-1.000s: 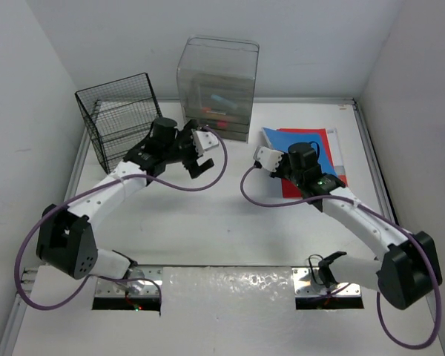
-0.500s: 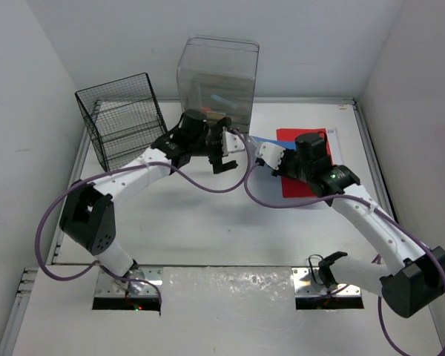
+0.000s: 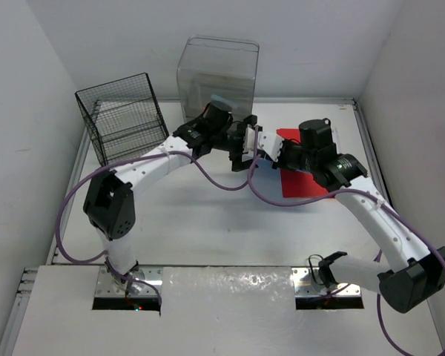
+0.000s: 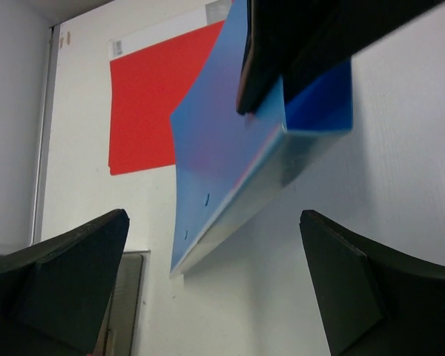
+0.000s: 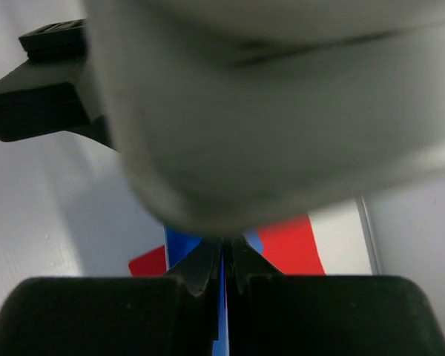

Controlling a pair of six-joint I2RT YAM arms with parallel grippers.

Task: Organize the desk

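Blue folder (image 4: 222, 163) bowed wrist-side, right jaws clamped

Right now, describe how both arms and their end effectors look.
The left arm and right arm have white links, black joints and a looping purple cable each. The left end effector has broad black fingers; the right end effector a pale body, black fingers.

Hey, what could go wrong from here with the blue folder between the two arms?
1. The right claw pinches the blue folder by one edge only, and the sheet bows as it hangs over the desk; it may slip free.
2. The open left claw faces the folder close beside the right claw; if it moves in to grip, the two might collide.
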